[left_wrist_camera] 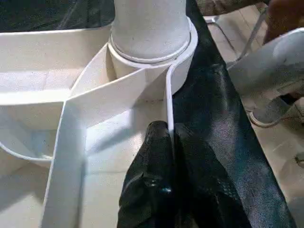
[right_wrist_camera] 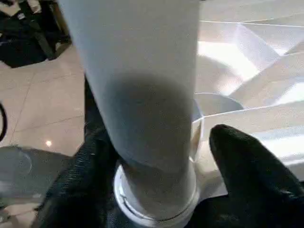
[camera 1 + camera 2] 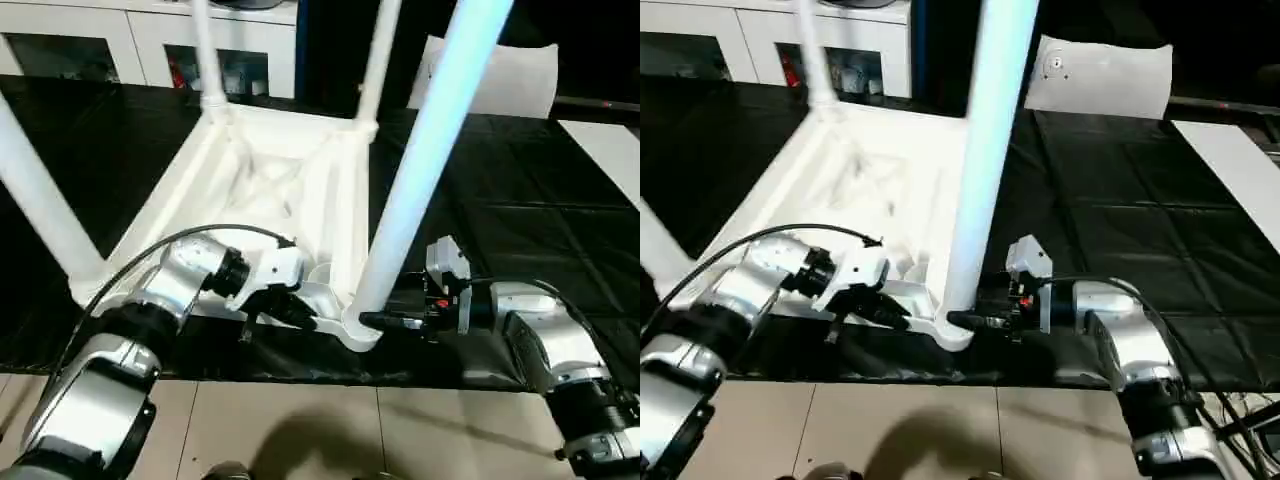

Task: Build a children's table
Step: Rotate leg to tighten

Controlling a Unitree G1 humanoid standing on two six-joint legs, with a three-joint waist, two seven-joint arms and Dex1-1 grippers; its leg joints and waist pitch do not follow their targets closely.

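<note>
Where the nearest leg [image 3: 425, 150] rises steeply from the near corner socket [image 3: 362, 328] of the upturned tabletop [image 3: 270, 180], the right tool [image 3: 392, 321] sits just beside its base, fingers [image 2: 247, 166] spread either side of the tube without clearly clamping it. This tool is the nearer one to the leg; the tube's long axis runs up and away from it. Just to the other side of the socket, the left tool [image 3: 300, 316] is pinched shut on the tabletop's thin rim [image 1: 168, 109]. All of it rests on the black bench [image 3: 500, 220]. Count: one tabletop, four legs standing in sockets, two tools
</note>
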